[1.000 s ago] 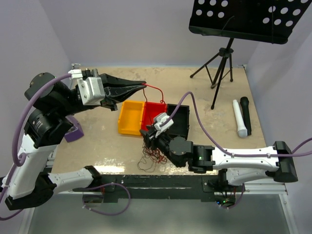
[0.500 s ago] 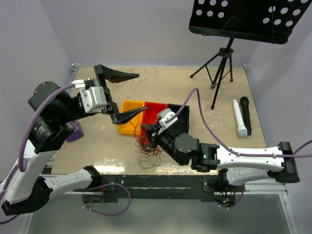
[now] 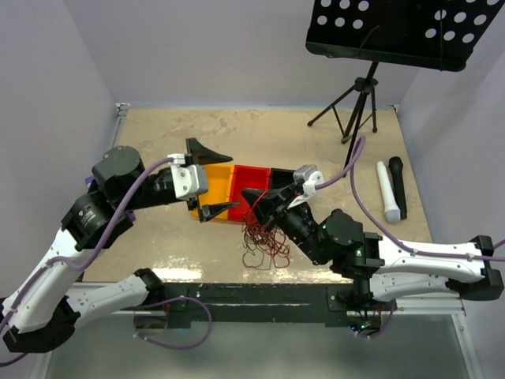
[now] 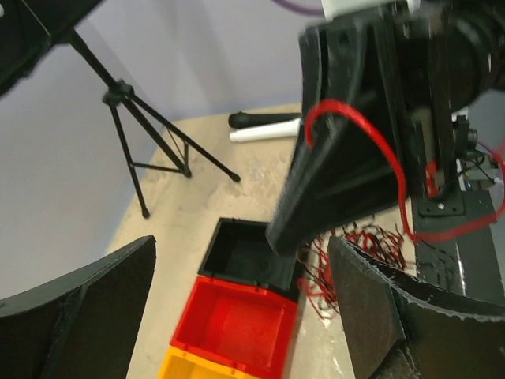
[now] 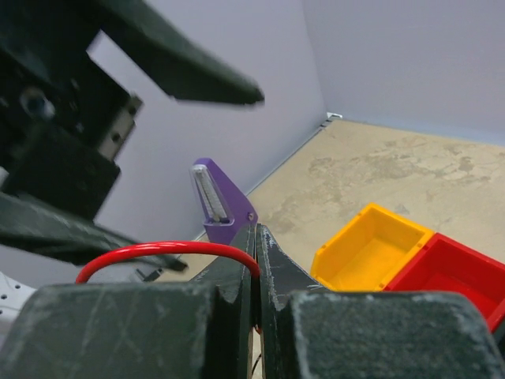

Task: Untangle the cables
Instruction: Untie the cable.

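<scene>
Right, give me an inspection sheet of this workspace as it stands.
Surface: beige table, mottled.
Job's things: wire snarl, red and dark, on the table before the bins; one red strand held up.
Clutter: yellow bin, red bin, black bin in a row; white microphone beside black microphone; purple wedge by a wall.
Grippers: left gripper open, empty; right gripper shut on the red strand.
Cables: lilac hoses along both arms.
Surroundings: lilac walls; music stand at the far right.
</scene>
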Motion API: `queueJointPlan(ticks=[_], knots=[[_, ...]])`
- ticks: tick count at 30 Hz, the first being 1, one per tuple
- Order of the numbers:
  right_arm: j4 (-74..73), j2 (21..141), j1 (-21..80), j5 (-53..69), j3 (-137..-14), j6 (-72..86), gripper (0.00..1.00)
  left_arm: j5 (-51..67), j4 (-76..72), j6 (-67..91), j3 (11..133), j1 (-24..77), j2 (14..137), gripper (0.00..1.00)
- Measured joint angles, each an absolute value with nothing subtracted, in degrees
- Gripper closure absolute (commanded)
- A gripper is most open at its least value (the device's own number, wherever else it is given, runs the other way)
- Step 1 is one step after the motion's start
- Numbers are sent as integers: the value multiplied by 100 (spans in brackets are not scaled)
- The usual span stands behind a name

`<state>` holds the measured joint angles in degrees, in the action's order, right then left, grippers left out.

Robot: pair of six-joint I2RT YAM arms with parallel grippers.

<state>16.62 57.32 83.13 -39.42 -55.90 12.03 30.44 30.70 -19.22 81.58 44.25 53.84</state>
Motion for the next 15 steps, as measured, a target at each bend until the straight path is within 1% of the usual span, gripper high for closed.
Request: queueJointPlan(ticks=[4, 6, 8, 11, 13, 15], knots=[[1767, 5614, 8313, -3905, -5590, 1221, 100, 3026, 3138, -1859, 7395, 4427, 4969, 7], [1793, 5564, 8313, -3885, -5590, 1243, 100, 3035, 3138, -1798, 7105, 4425, 4869, 12], [1806, 5531, 8313, -3857, -5590, 1262, 100, 3079, 3096, -1721, 6886, 4425, 4827, 21], [1815, 5520, 8313, -3791, -5590, 1288, 100, 3183, 3024, -1594, 6696, 4425, 4890, 42], [1817, 5520, 8313, -3776, -5590, 1304, 100, 3288, 2961, -1538, 6678, 4425, 4974, 53], [1831, 5522, 8313, -3765, -5590, 1306, 100, 3422, 2851, -1472, 6678, 4425, 5070, 54]])
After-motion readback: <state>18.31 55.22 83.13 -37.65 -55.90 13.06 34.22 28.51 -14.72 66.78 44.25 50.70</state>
